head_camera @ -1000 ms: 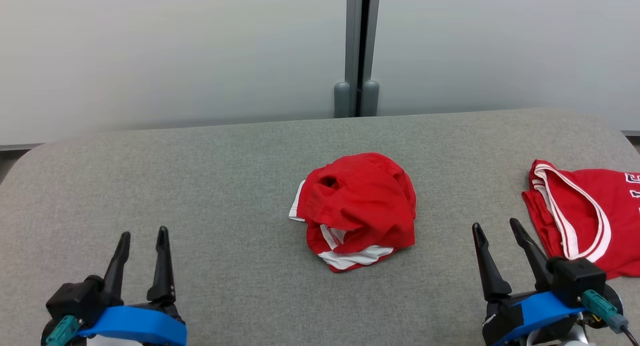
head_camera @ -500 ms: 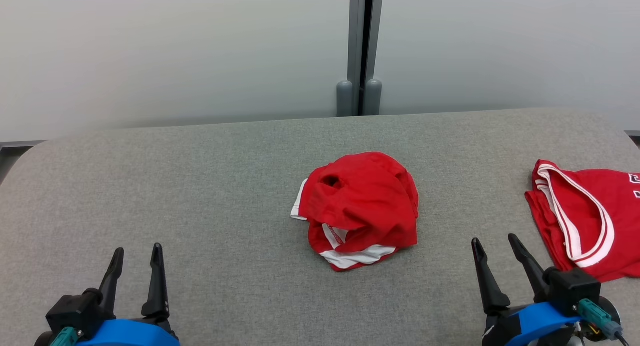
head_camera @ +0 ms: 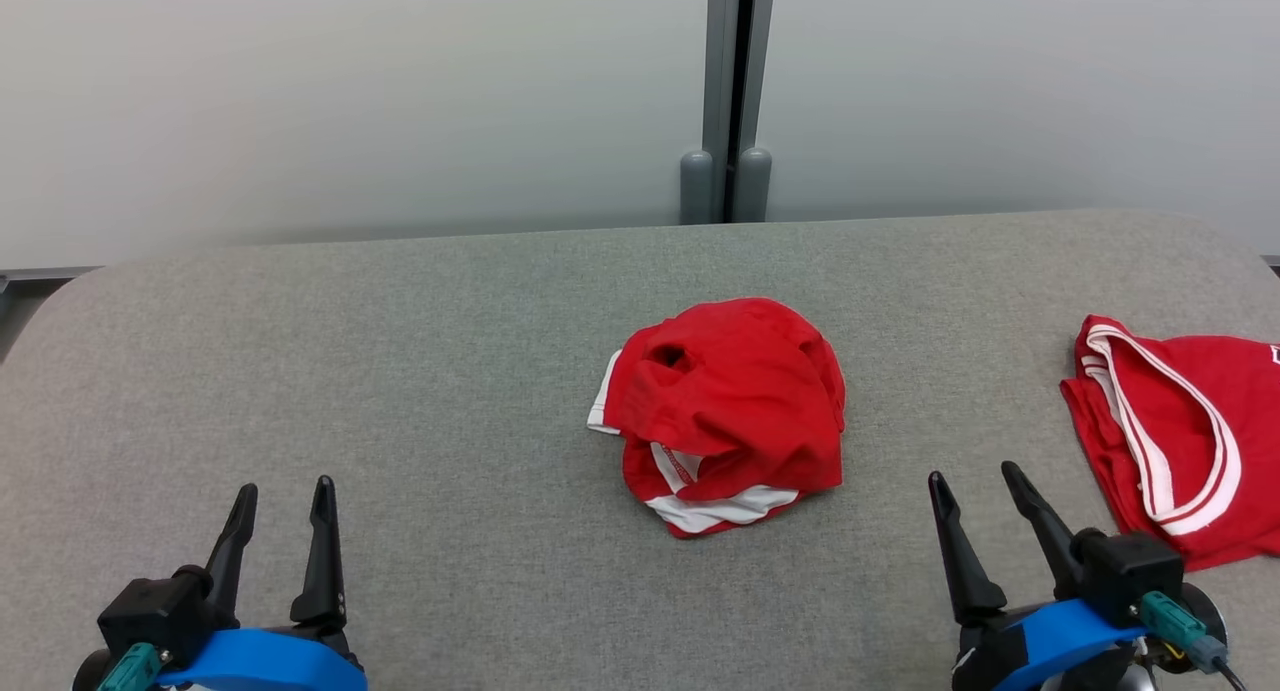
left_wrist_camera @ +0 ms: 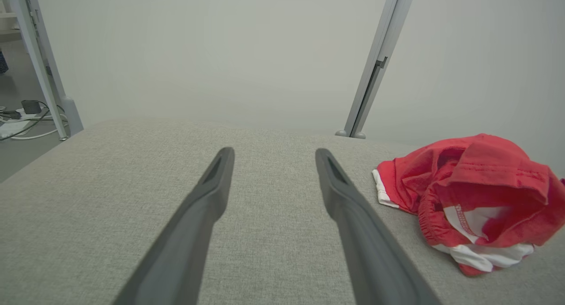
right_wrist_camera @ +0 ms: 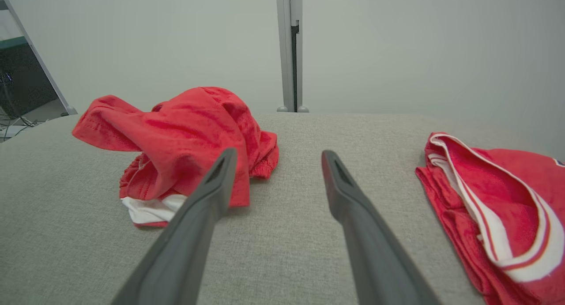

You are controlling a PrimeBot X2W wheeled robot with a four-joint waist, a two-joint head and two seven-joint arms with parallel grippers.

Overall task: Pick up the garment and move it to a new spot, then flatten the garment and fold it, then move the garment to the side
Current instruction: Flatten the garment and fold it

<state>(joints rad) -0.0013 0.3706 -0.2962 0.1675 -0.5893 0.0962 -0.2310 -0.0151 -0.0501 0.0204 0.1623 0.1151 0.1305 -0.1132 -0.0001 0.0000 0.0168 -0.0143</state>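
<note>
My head view and right gripper are shifting this past second; I'm holding the left gripper [head_camera: 285, 486] and right gripper [head_camera: 972, 471] spread and empty, so the garment [head_camera: 730, 401] is still lying unpicked.

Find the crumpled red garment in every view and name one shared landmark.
Head view: crumpled garment at the middle of the table.
Left wrist view: crumpled garment at the right edge.
Right wrist view: crumpled garment left of centre.
Landmark: grey post behind the table.

Grey cloth table [head_camera: 400, 371], red white-trimmed jersey [head_camera: 1180, 441] laid near its right edge, grey post [head_camera: 727, 81] set behind, perhaps cables [left_wrist_camera: 13, 129] beyond.
</note>
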